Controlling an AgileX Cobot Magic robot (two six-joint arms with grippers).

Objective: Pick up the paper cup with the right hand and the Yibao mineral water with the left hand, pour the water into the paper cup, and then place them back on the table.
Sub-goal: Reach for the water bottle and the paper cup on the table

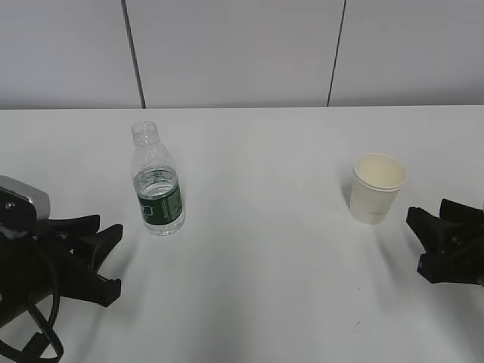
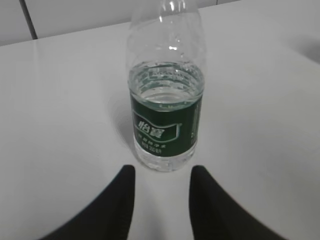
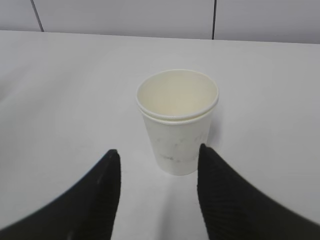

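Exterior view: Yibao mineral water (image 1: 158, 181) stands upright at 9 o'clock on the white table (image 1: 257, 265), uncapped; paper cup (image 1: 376, 188) upright at 3 o'clock, well apart. Left hand (image 1: 113, 257) and right hand (image 1: 414, 238), jaws apart, each sit near its object without touching. Grey panelled wall (image 1: 242, 49) bounds the far edge.

My left hand (image 1: 112, 257) rested low at the left edge, its two black fingers (image 2: 117, 207) spread apart and empty. My right hand (image 1: 416, 242) sat low at the right, fingers (image 3: 102, 200) likewise parted.
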